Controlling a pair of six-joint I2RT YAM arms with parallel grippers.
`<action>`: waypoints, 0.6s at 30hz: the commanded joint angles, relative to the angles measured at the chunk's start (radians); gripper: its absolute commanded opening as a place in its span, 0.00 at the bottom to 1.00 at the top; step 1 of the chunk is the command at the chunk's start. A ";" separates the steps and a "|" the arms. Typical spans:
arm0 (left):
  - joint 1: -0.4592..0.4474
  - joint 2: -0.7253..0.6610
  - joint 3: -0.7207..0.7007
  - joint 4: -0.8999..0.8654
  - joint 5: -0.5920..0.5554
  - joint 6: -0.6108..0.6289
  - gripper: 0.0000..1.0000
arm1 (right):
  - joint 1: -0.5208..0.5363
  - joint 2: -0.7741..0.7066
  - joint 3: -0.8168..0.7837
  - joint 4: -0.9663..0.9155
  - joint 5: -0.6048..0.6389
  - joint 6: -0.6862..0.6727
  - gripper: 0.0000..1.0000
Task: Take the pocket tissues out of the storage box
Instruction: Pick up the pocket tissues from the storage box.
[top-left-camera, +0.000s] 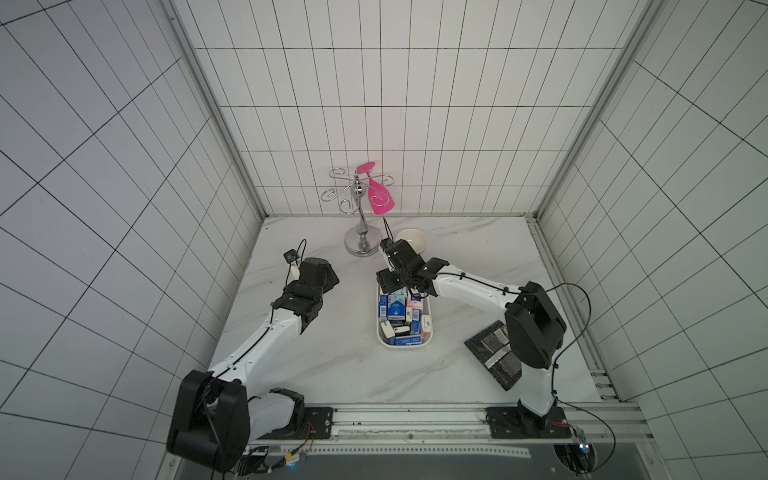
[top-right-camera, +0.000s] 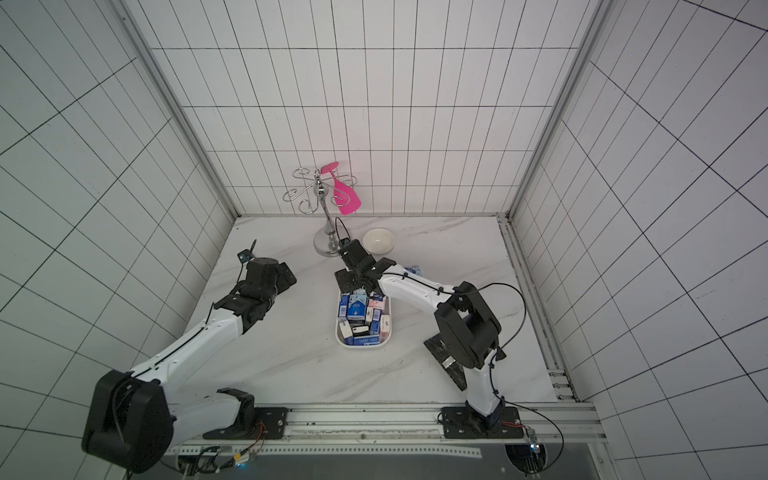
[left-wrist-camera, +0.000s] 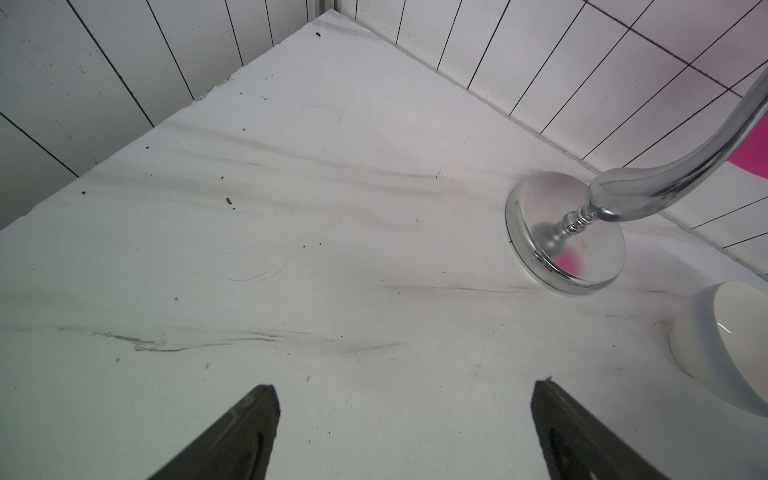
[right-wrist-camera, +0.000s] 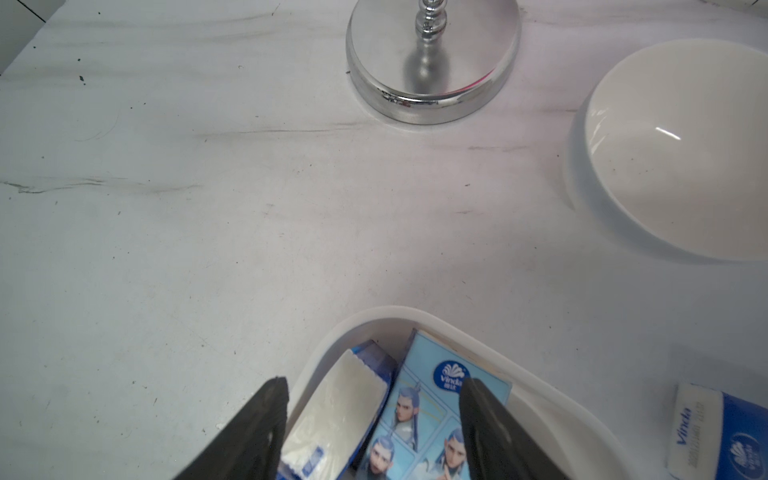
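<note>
near right: large black-and-silver foil pouches, flat on the white marble-look surface; not task items.
box: shallow white rectangular plastic storage box mid-surface, still nearly full.
task items: small flat pocket tissues in blue, black and pink wrappers, jumbled in the box. One blue-and-white loose packet lies out on the surface just beside the box's far end.
right fingers: over the box's far end, partly apart. They straddle a white-ended packet and the edge of a light-blue cartoon-print packet; no firm hold visible.
left fingers: wide apart, empty, above bare surface left of the box.
far: round white bowl; chrome stand with a pink plastic glass hanging on it.
risk: one finger sits at the box wall, so closing could pinch the rim and drag or tip the box.
risk 2: two packets in the gap, so a double grab or a slip on the slick wrappers is likely.
</note>
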 joint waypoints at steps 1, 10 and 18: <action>0.000 -0.021 -0.004 -0.006 -0.013 -0.006 0.98 | 0.007 0.041 0.039 -0.004 0.000 0.034 0.68; 0.001 -0.031 -0.010 -0.005 -0.013 -0.010 0.98 | 0.010 0.086 0.041 -0.002 -0.018 0.046 0.54; 0.001 -0.029 -0.011 -0.002 -0.009 -0.015 0.98 | 0.027 0.070 0.027 -0.002 -0.008 0.058 0.28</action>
